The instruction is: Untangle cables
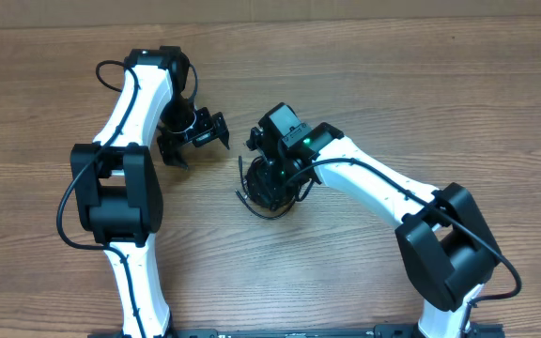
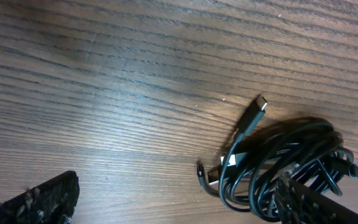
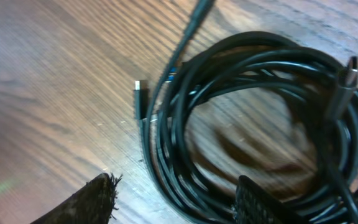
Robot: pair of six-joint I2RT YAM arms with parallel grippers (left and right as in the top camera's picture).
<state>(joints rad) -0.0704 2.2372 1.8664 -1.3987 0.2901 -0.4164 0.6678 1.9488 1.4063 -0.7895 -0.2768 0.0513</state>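
**A:** What sits at the left?

**B:** The left gripper (image 1: 197, 139), jaws spread wide and holding nothing. It hovers over the wooden table (image 1: 393, 84), near the cables but not touching them.

**A:** Where are the cables?

**B:** The cables (image 2: 284, 162) lie mid-table as one coiled bundle of thin black cords, directly under the right wrist. A plug tip (image 2: 261, 102) pokes out of the coil's edge.

**A:** And the right side?

**B:** The right gripper (image 3: 173, 199) is down at the coil with its fingers partway apart. One finger is inside the loop and one outside, with several strands between them. The picture is blurred, but the strands look straddled, not pinched.

**A:** What could go wrong?

**B:** Closing here would probably catch several strands at once. A pull might then lift the whole coil as a lump and tighten it. Thin cords could also slip from the pads, or a plug could snag on a loop. With the left gripper so near, the two arms could bump if both reach in.
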